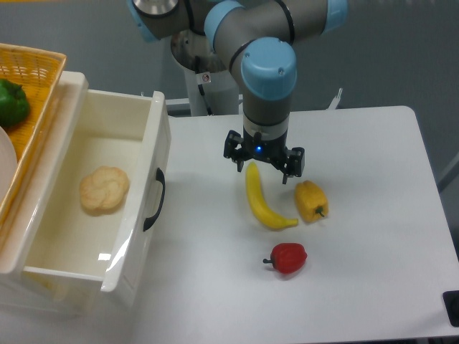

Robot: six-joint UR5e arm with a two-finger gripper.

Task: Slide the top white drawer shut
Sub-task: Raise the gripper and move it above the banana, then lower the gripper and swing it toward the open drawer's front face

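Observation:
The top white drawer [140, 147] stands pulled out to the right, its panelled front and curved black handle [153, 200] facing the table. A pale bread roll [104, 190] lies inside it. My gripper [263, 160] hangs over the table to the right of the drawer front, well apart from the handle. It points down, its jaws spread wide, and it holds nothing. The upper end of a yellow banana [263, 206] lies just under it, between the fingers.
A yellow pepper [311, 201] and a red pepper [288, 257] lie on the white table [373, 251] near the banana. A wicker basket [34, 79] with a green pepper [11, 102] sits on top of the drawer unit at the left.

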